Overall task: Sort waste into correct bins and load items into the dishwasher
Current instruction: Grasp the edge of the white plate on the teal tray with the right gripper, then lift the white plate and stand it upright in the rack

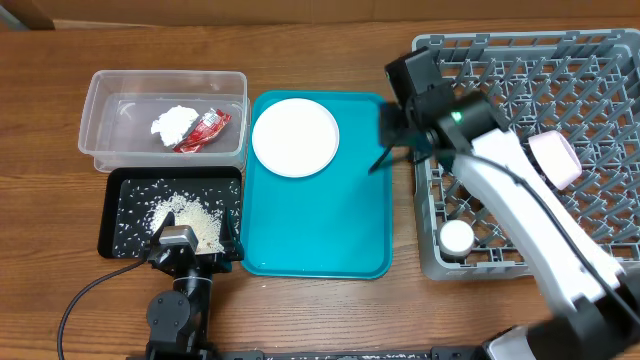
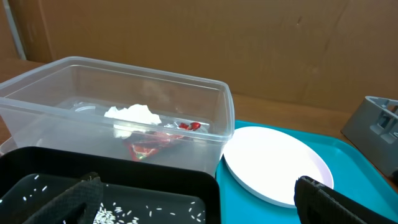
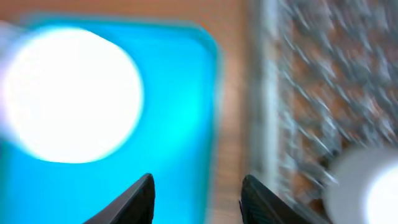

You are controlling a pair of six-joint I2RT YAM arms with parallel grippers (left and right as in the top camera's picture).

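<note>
Binned: tissue [image 1: 176, 122], red wrapper [image 1: 205, 130], rice [image 1: 187, 212]. In dish rack [image 1: 520, 42], right of teal tray [image 1: 330, 220]: cup [image 1: 456, 238], bowl [image 1: 555, 158]. Outstanding: plate [image 1: 295, 136] on teal tray. Left claw [image 2: 198, 198], right claw [image 3: 198, 183]: apart, empty.

- Right wrist view: motion blur throughout. The plate [image 3: 71, 93] reads as a white smear and the dish rack [image 3: 317, 87] lattice as grey streaks.
- Same view: a white round object [image 3: 367, 186] at lower right is cut by the frame edges; its kind is not resolvable.
- Overhead: the right arm [image 1: 520, 200] covers the rack's middle, and the rack runs off the right edge.
- Overhead: a pale dish [image 1: 557, 158] beside that arm is partly covered, shape unclear.
- Left wrist view: the left gripper [image 2: 199, 208] fingers and the black tray [image 2: 124, 173] are cropped by the bottom edge.
- Same view: the red wrapper [image 2: 152, 144] is seen only through the clear tub [image 2: 62, 81] wall, outline distorted.
</note>
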